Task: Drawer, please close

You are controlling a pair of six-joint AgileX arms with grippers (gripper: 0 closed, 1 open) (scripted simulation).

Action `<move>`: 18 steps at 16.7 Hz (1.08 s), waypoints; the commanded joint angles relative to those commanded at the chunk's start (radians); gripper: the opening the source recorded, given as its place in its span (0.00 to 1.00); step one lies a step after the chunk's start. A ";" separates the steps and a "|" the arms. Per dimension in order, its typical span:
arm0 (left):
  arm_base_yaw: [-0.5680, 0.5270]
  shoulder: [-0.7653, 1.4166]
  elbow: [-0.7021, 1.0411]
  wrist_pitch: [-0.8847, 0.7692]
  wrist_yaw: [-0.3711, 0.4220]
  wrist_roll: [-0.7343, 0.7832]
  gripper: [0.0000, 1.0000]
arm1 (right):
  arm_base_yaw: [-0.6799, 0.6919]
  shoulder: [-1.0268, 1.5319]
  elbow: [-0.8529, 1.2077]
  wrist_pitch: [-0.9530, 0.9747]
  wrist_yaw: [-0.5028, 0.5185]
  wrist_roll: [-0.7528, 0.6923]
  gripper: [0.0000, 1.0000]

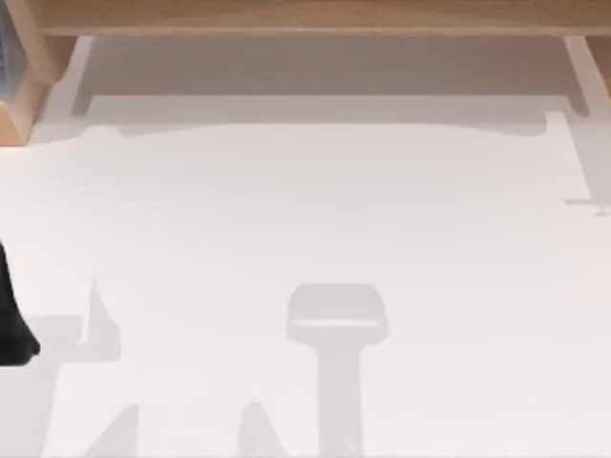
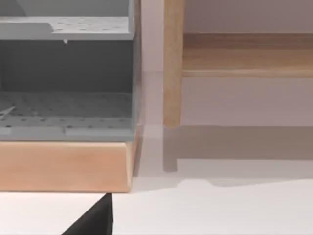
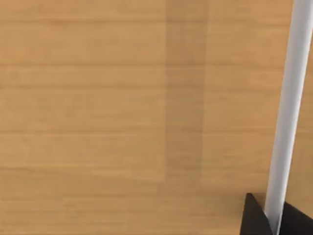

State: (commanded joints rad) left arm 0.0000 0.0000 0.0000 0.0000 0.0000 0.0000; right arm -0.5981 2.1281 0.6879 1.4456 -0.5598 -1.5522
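Jaws of the right gripper point(image 3: 272, 218) straddled the drawer's white handle bar point(image 3: 288, 112) against its wooden front point(image 3: 98, 107); left arm point(image 1: 11, 320) sat at the tabletop's point(image 1: 305, 239) left edge, jaw state unclear.

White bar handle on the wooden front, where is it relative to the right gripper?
In the right wrist view the white bar handle runs down the wooden drawer front, passing between the right gripper's dark fingertips.
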 joint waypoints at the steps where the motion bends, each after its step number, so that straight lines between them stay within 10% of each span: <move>1: 0.000 0.000 0.000 0.000 0.000 0.000 1.00 | 0.012 0.009 0.022 -0.014 0.012 0.000 0.00; 18: 0.000 0.000 0.000 0.000 0.000 0.000 1.00 | 0.103 0.120 0.289 -0.175 0.109 0.000 0.00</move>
State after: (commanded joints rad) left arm 0.0000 0.0000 0.0000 0.0000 0.0000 0.0000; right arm -0.4951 2.2481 0.9773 1.2710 -0.4503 -1.5518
